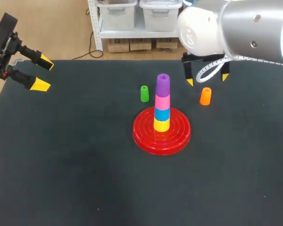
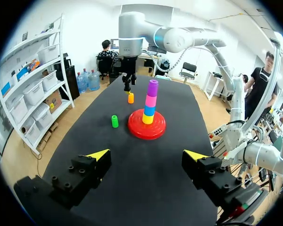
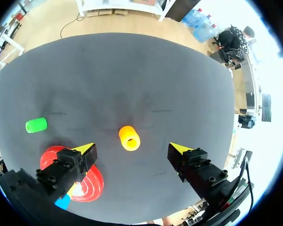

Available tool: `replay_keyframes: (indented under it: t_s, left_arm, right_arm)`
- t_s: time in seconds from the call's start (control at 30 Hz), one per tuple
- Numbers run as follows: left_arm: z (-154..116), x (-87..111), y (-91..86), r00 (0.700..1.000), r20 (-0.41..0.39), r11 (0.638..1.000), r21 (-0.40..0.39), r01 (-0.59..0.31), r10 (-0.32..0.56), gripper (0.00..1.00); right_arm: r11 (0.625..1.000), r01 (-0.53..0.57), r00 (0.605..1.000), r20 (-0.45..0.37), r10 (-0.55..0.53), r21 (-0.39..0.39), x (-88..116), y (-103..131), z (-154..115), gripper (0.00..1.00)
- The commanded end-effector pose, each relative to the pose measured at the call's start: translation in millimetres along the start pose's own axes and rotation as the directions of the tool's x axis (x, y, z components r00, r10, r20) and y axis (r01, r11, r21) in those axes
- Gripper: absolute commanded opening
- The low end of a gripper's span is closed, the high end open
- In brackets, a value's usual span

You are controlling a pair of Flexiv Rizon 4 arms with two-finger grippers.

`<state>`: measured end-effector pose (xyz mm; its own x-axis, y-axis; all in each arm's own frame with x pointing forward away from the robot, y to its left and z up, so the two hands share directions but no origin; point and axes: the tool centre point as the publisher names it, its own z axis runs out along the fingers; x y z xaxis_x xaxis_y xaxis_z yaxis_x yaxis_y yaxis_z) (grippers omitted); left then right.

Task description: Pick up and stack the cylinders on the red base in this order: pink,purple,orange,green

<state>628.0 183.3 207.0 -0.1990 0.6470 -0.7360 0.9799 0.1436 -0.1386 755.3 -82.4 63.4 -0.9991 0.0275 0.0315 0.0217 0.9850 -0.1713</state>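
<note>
The red base (image 1: 162, 136) (image 2: 146, 128) carries a stack of yellow, blue, pink and, on top, the purple cylinder (image 1: 162, 84) (image 2: 152, 87). The orange cylinder (image 1: 205, 96) (image 3: 129, 138) stands on the table to the right of the stack. The green cylinder (image 1: 144, 93) (image 2: 114, 121) (image 3: 36, 125) stands to its left. My right gripper (image 1: 207, 80) (image 3: 132, 149) hovers open just behind and above the orange cylinder, which shows between its fingertips from above, untouched. My left gripper (image 1: 41, 73) (image 2: 146, 156) is open and empty at the table's far left edge, well away from the base.
The black table (image 1: 85, 179) is bare around the base. My right arm's large white and grey body (image 1: 236, 28) hangs over the far right part of the table.
</note>
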Motion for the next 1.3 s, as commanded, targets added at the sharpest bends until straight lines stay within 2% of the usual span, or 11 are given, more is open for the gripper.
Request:
replay_keyframes:
  t_s: [0.03, 0.23, 0.43, 0.53, 0.73, 0.93, 1.3]
  left_arm:
    - [1, 1.0, 0.0, 1.0, 0.003, 1.0, -0.001, -0.003, 0.003, 1.0]
    - [1, 1.0, 0.0, 1.0, 0.003, 1.0, -0.001, -0.003, 0.003, 1.0]
    - [1, 1.0, 0.0, 1.0, 0.003, 1.0, -0.001, -0.003, 0.003, 1.0]
    - [1, 1.0, 0.0, 1.0, 0.003, 1.0, -0.001, -0.003, 0.003, 1.0]
    - [1, 1.0, 0.0, 1.0, 0.003, 1.0, -0.001, -0.003, 0.003, 1.0]
    - [1, 1.0, 0.0, 1.0, 0.003, 1.0, -0.001, -0.003, 0.003, 1.0]
    - [1, 1.0, 0.0, 1.0, 0.003, 1.0, -0.001, -0.003, 0.003, 1.0]
  right_arm:
    - [1.0, -0.001, 1.0, 0.011, 0.001, -0.004, 4, -3, 1, 1.0]
    - [1.0, -0.001, 1.0, 0.011, 0.001, -0.004, 4, -3, 1, 1.0]
    - [0.993, -0.071, 0.996, -0.056, 0.066, -0.09, 6, 6, 6, 1.0]
    - [0.99, -0.096, 0.994, -0.065, 0.089, -0.106, 6, 6, 10, 1.0]
    - [0.986, -0.126, 0.991, -0.053, 0.121, -0.107, 3, 2, 15, 1.0]
    - [0.988, -0.108, 0.994, -0.036, 0.104, -0.111, 4, 1, 23, 1.0]
    - [0.984, -0.12, 0.992, -0.06, 0.113, -0.129, 0, -8, 37, 1.0]
